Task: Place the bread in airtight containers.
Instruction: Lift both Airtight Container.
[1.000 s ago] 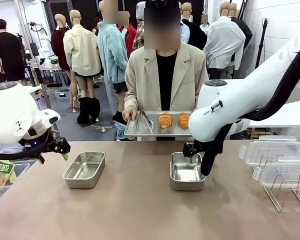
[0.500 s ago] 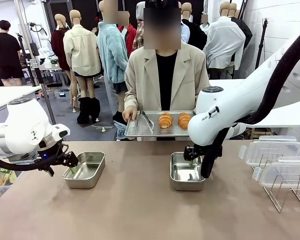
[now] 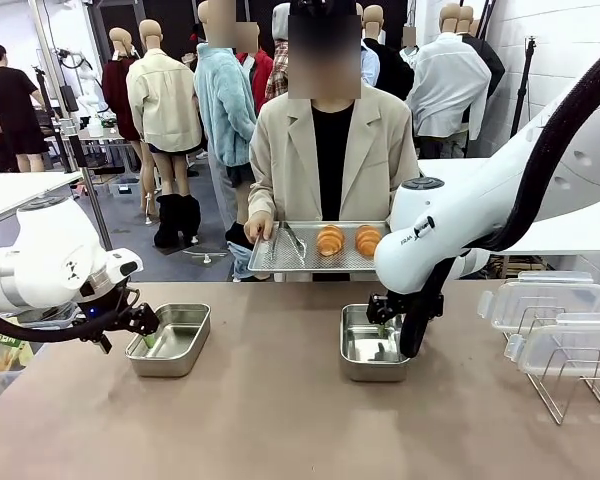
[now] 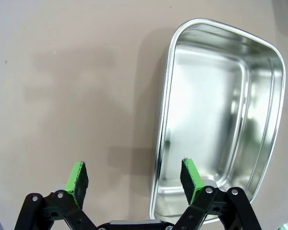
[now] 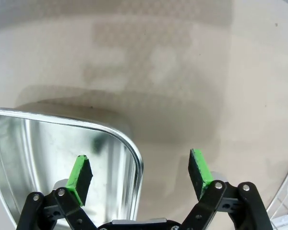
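Note:
Two golden rolls of bread lie on a flat metal tray that the person holds at the table's far edge. Two steel airtight containers stand open on the table. My left gripper is open and straddles the left wall of the left container, one finger inside it and one over the table. At the right container, my open right gripper straddles the rim at a corner. Both containers hold nothing.
Two clear plastic lids rest on a wire rack at the right edge. Metal tongs lie on the tray beside the rolls. A bin with a green packet sits at the far left.
My left gripper has swung right and down to the left container's wall. The right gripper has sunk lower over the right container's rim. The person and the tray stay put.

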Controlling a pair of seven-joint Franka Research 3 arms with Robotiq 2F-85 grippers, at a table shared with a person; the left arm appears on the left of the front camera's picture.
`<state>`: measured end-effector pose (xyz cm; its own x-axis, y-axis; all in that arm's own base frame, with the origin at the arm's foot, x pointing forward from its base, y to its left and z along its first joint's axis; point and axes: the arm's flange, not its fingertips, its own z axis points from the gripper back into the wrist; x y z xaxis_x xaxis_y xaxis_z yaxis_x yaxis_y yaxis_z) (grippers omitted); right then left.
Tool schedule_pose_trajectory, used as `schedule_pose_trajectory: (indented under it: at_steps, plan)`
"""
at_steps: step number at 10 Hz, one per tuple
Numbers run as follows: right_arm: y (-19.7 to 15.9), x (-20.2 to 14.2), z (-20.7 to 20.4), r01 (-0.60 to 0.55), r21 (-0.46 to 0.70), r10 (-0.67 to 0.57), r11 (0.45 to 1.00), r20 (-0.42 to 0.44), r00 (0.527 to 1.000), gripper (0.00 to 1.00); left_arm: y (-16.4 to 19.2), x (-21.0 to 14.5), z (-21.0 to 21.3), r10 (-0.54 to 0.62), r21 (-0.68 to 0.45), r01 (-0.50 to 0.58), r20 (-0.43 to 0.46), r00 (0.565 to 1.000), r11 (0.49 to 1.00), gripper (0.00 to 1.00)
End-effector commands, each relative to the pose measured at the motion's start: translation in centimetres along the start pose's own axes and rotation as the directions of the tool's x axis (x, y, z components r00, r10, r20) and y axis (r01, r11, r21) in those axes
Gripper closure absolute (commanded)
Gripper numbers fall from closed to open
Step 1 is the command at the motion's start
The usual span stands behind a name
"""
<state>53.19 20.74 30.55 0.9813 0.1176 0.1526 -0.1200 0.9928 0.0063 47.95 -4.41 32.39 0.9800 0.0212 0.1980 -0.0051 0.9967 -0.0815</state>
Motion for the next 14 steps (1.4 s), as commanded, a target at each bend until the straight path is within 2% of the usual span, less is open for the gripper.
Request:
schedule_pose_trajectory:
  at_steps: [1,5,6,10,11,14]
  plan:
    - [0.7,0.7,-0.3,0.013,-0.022,-0.013,1.000,0.015,1.000,0.00,-0.1,0.0,-0.1,-0.001,0.000,0.001,-0.001,1.000,1.000,0.00]
    - [0.8,0.7,0.0,0.017,-0.031,-0.017,0.999,0.009,1.000,0.00,0.1,2.1,-1.8,0.026,-0.012,-0.026,-0.019,0.999,1.000,0.00]
    - [0.8,0.6,0.3,0.024,-0.031,-0.023,0.999,0.018,1.000,0.20,0.0,2.1,-1.8,0.014,-0.023,-0.015,-0.028,1.000,1.000,0.00]
    - [1.0,0.5,0.7,0.024,-0.015,-0.024,1.000,0.012,1.000,0.99,0.0,2.1,-1.6,-0.003,-0.031,0.002,-0.030,1.000,1.000,0.79]
    - [1.0,0.6,0.7,0.035,-0.025,-0.035,0.999,0.010,0.999,1.00,0.0,2.2,-1.5,-0.005,-0.028,0.004,-0.031,1.000,1.000,0.99]
    - [1.0,0.8,0.7,0.071,-0.052,-0.071,0.996,0.011,0.997,1.00,-0.4,2.0,-1.5,-0.022,-0.047,0.019,-0.054,0.998,0.999,1.00]
